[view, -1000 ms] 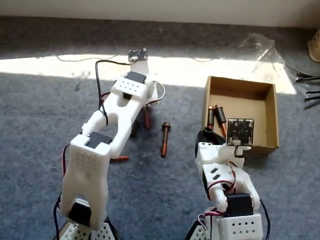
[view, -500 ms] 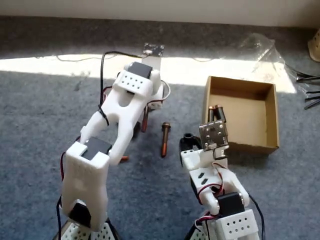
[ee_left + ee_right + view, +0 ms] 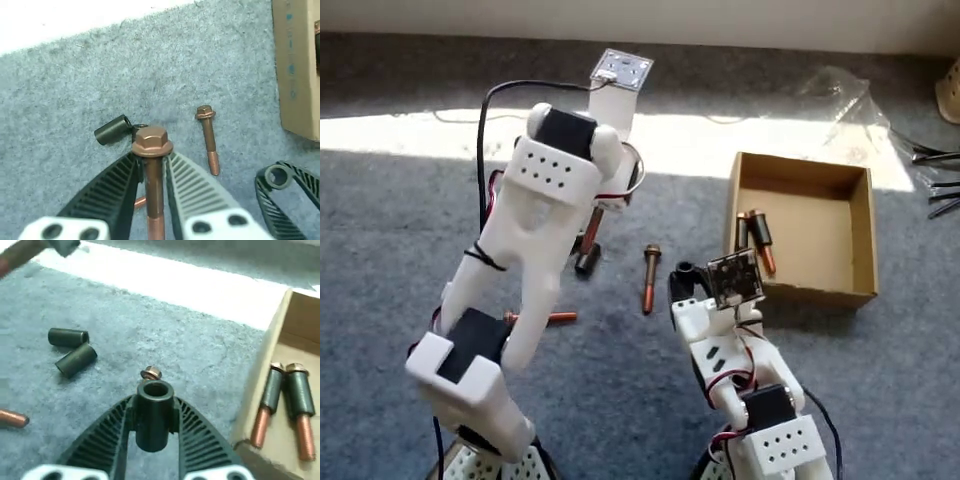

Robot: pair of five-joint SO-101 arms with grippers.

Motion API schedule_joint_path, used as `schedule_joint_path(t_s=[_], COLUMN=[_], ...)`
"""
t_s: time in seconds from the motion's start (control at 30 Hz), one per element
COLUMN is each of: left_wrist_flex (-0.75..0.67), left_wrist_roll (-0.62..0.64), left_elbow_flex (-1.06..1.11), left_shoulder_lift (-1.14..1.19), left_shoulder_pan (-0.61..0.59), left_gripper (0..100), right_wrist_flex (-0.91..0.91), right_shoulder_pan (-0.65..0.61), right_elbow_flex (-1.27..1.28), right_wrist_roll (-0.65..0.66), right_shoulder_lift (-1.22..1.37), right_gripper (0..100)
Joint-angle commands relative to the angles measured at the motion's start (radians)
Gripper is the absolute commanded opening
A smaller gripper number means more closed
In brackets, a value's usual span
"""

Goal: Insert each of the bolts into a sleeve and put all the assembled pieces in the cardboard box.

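Over the grey tabletop [image 3: 400, 220], high view first: my left pincer [image 3: 590, 232] hangs left of centre, my right pincer [image 3: 682, 275] sits just left of the cardboard box [image 3: 798, 168], and a loose bolt [image 3: 649, 280] lies between them. Two assembled pieces [image 3: 752, 235] lie in the box's left side, and another bolt [image 3: 542, 318] rests on the tabletop by the left arm.

Left wrist view now: the left pincer is clamped on a copper bolt [image 3: 154, 180], gripping the shank just under the hex head. The threaded end runs back toward the wrist. I'd call it stiff, smooth metal, so a firm hold on the shank suits it.

Right wrist view: the right pincer is closed around a dark sleeve [image 3: 153, 415], with the bore open and facing up. It's a light, rigid tube, I'd judge, and likely to twist if pinched off-centre. Mid-body is the place to take hold, leaving the mouth clear. Two spare sleeves [image 3: 76, 360] lie well to the left.
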Motion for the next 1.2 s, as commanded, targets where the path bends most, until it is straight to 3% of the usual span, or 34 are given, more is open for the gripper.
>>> schedule_joint_path(t_s=[0.0, 0.23, 0.37, 0.5, 0.73, 0.9, 1.17], left_wrist_flex=[0.058, 0.087, 0.043, -0.064, -0.359, -0.453, -0.686], left_wrist_roll=[-0.009, -0.114, -0.114, -0.114, -0.112, -0.112, -0.106], left_elbow_flex=[-0.047, 0.053, 0.191, 0.377, 0.739, 0.863, 1.047], left_shoulder_lift=[-0.142, -0.282, -0.433, -0.639, -0.97, -1.115, -1.242], left_shoulder_pan=[0.01, 0.01, 0.008, 0.004, -0.13, -0.136, -0.094], left_gripper=[0, 0, 0, 0, 0, 1, 1], right_wrist_flex=[-0.09, -0.102, -0.245, -0.314, -0.314, -0.348, -0.398], right_shoulder_pan=[-0.067, -0.104, -0.108, -0.15, -0.282, -0.344, -0.344], right_elbow_flex=[0.073, 0.082, 0.09, 0.09, 0.082, 0.081, 0.088], right_wrist_roll=[0.012, 0.003, 0.003, 0.003, 0.009, 0.009, 0.009], right_shoulder_lift=[-0.013, -0.013, -0.013, -0.013, -0.013, -0.013, -0.013], right_gripper=[0.5, 0.5, 0.5, 0.5, 0.5, 0.5, 0.5])
